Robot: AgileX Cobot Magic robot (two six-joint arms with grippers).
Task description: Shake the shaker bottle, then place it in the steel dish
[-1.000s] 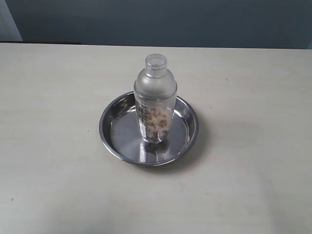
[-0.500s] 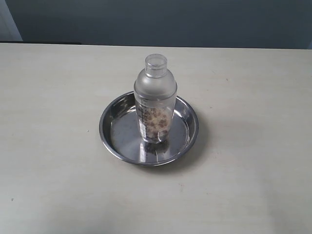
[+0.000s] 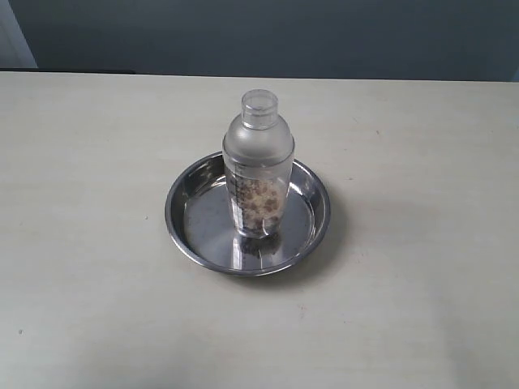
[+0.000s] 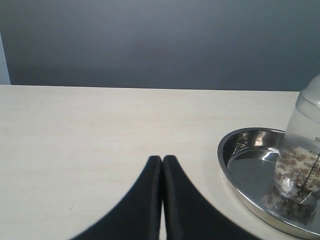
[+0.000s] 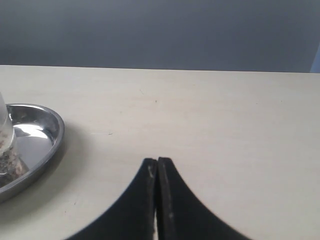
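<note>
Left end effector, right end effector closed, frosted shaker bottle in steel dish

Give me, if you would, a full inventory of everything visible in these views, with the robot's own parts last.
shaker bottle: one, clear frosted plastic with brown granules inside, upright in the steel dish.
steel dish: one, shiny silver, middle of the table.
table: one, pale beige, under everything.
wall: one, dark blue-grey, behind the table.
left gripper: one, black, shut and empty, over bare table apart from the dish.
right gripper: one, black, shut and empty, over bare table on the dish's other side.
</note>
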